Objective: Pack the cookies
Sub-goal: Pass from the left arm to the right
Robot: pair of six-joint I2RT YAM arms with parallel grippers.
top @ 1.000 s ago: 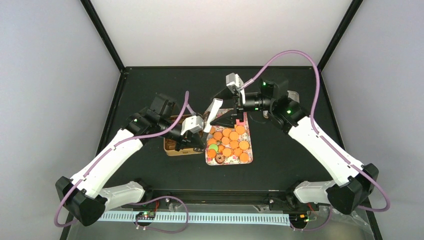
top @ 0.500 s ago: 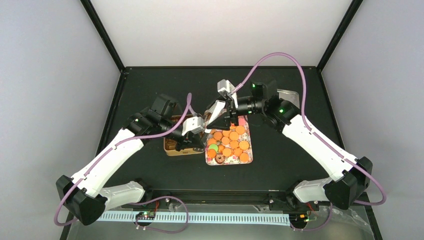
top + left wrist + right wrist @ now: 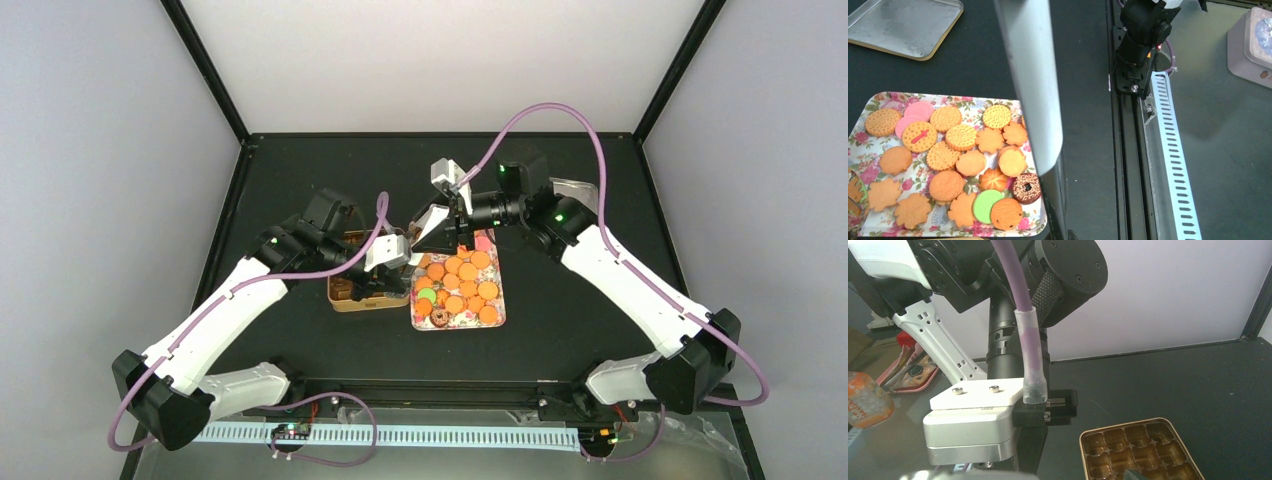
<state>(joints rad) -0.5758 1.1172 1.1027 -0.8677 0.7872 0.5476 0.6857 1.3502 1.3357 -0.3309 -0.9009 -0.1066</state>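
The cookies [image 3: 460, 285] lie on a floral tray [image 3: 497, 322]: several orange-golden ones, a green one [image 3: 985, 205], a pink one [image 3: 915, 111] and a brown ring [image 3: 1026, 188]. The square gold tin [image 3: 350, 297] with brown paper cups stands left of the tray; the cups seen in the right wrist view [image 3: 1138, 450] are empty. My left gripper [image 3: 403, 256] hovers between tin and tray; its jaws are hidden. My right gripper [image 3: 432, 198] is open and empty, above the tray's far-left corner, close to the left gripper. A white finger [image 3: 1030, 85] crosses the left wrist view.
A metal lid [image 3: 575, 190] lies inside up at the back right, also seen in the left wrist view [image 3: 903, 25]. The left arm's wrist and camera block [image 3: 973, 425] fill the right wrist view. The black table edge and a slotted rail [image 3: 1168, 150] run along the near side.
My right gripper has moved left from above the tray's far edge to just beside the left gripper. The left arm has hardly moved.
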